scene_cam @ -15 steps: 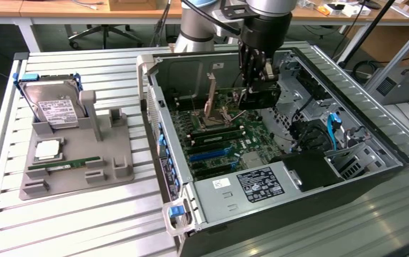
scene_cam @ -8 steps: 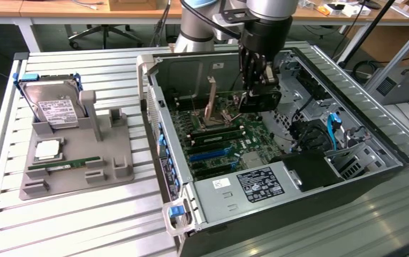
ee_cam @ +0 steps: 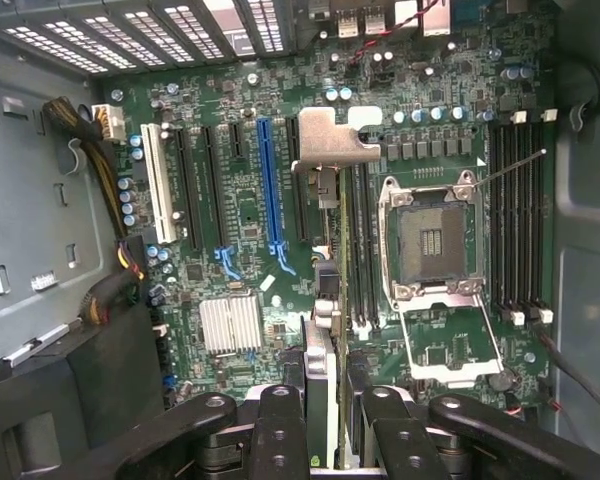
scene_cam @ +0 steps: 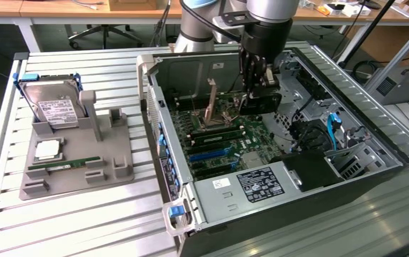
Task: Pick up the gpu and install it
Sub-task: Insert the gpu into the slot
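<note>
Wrist view: black two-fingered gripper (ee_cam: 325, 405) clenched on the gpu (ee_cam: 322, 340), a thin dark expansion card seen edge-on between the fingers (ee_cam: 280, 425), with its silver metal bracket (ee_cam: 332, 140) at the far end. Hangs above the green motherboard (ee_cam: 240, 215), not yet seated by the look of it. Lies just beside the long black slots next to the open silver CPU socket (ee_cam: 432, 235), with the blue expansion slot (ee_cam: 268, 180) a little further off to the other side.

Exterior view: gripper (scene_cam: 258, 99) reaches down inside the open black and silver computer case (scene_cam: 147, 96), over the middle of the board. Grey parts tray (scene_cam: 76, 179) sits on the slatted table at the exterior view's left, well apart from the case, carrying the boxy silver hard drive (scene_cam: 54, 107) and the narrow green RAM stick (scene_cam: 65, 165).

Judged as the install step: pick-up done, card carried into the case, insertion not finished. Cannot tell which slot is the target, nor whether the lower edge touches anything.

Calls for the card's lower edge lined up along one slot, the bracket facing the rear openings of the case, the card kept upright, then a straight, even press. Risks a jam or bent contacts if tilted.
</note>
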Robot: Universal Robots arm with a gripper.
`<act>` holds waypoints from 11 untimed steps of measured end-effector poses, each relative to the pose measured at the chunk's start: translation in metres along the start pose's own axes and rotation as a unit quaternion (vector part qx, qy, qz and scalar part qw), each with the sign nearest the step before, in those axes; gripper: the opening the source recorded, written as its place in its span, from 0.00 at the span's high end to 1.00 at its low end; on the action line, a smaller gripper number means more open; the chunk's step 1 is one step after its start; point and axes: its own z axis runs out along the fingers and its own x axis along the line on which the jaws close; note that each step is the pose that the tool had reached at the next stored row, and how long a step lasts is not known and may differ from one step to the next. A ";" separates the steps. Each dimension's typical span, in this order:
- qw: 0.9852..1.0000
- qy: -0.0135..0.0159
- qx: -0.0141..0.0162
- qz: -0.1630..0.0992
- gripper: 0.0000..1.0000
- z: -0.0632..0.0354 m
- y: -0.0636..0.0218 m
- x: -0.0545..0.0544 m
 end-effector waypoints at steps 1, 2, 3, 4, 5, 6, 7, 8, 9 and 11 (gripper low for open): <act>1.000 0.000 0.000 0.000 0.73 0.0002 0.0000 0.000; 1.000 0.000 0.000 0.000 0.73 0.0004 0.0000 0.000; 1.000 0.000 0.000 0.000 0.73 0.0005 0.0000 0.001; 1.000 0.001 0.000 0.000 0.73 0.0006 0.0000 0.001; 1.000 0.001 0.000 0.000 0.73 0.0008 0.0000 0.001; 1.000 0.001 0.000 0.000 0.73 0.0009 0.0000 0.001; 1.000 0.001 0.000 0.000 0.73 0.0012 0.0000 0.002; 1.000 0.002 0.000 0.000 0.73 0.0013 0.0000 0.002; 1.000 0.002 0.000 0.000 0.73 0.0014 0.0000 0.002; 1.000 0.002 0.000 0.000 0.73 0.0018 0.0000 0.003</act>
